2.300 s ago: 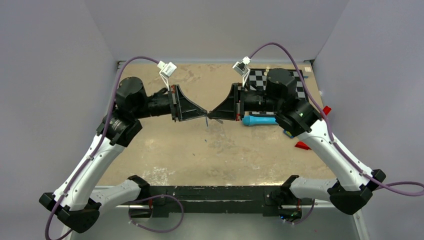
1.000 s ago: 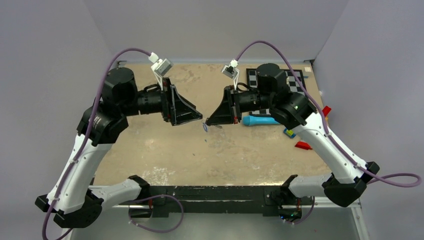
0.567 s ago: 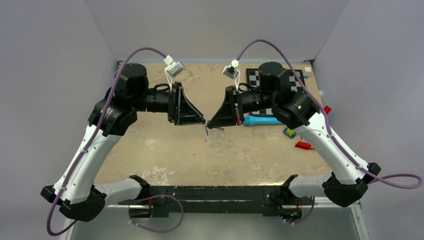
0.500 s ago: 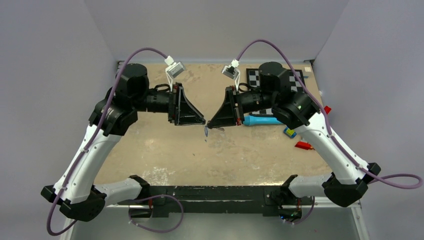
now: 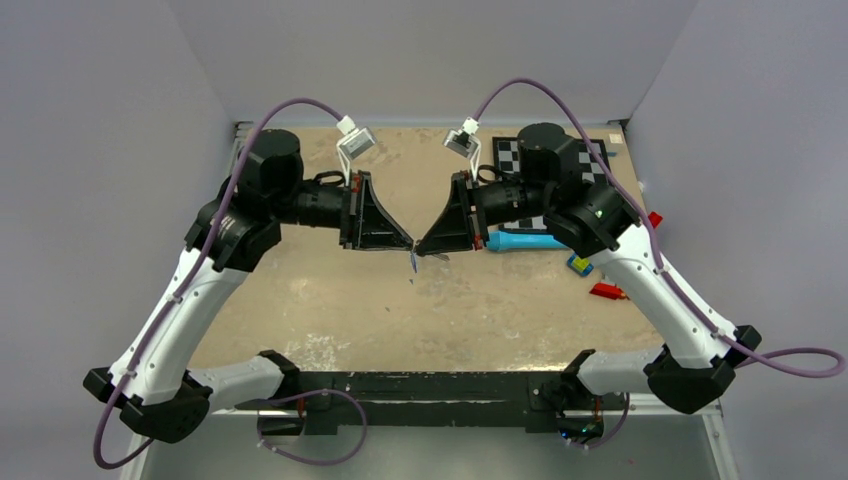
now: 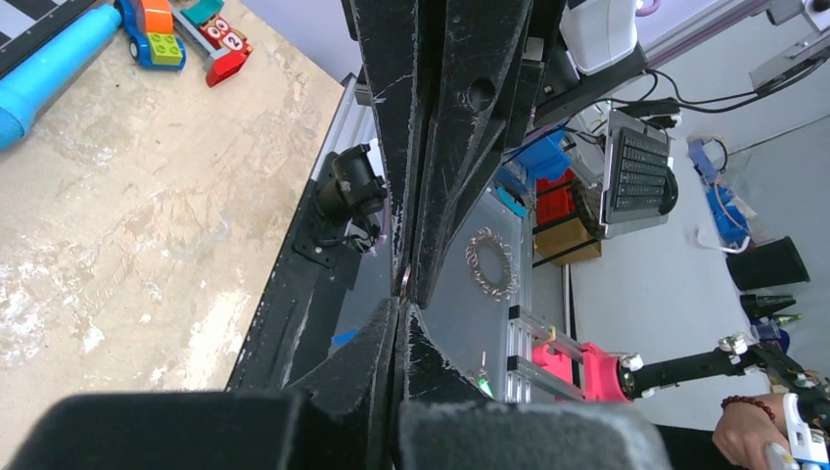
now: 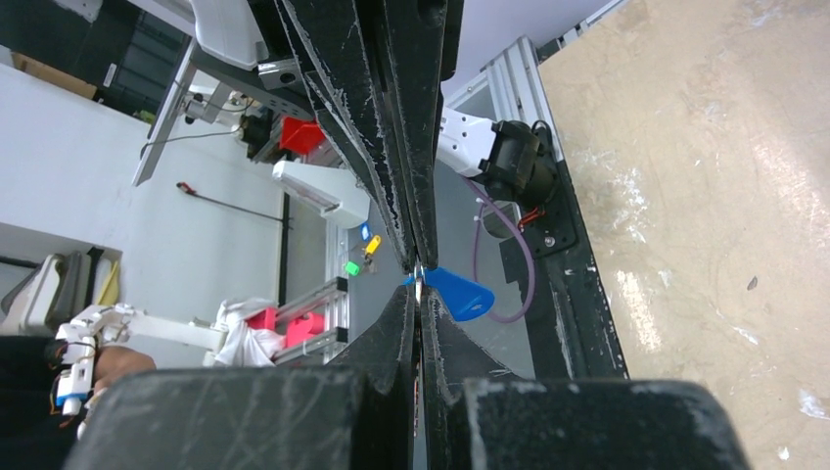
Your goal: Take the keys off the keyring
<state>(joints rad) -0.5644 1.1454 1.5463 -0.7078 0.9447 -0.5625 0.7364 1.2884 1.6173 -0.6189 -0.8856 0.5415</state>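
Pulling apart now could go wrong: we judge the left hand [image 5: 407, 243] may slip off the thin metal, or the keys [image 7: 455, 294] drop to the table [image 5: 330, 300], since both pinches sit at the very tips; right hand [image 5: 421, 248] clamped on the keys, mid-air over mid-table; left hand pinched almost flat beside them, grip unclear.
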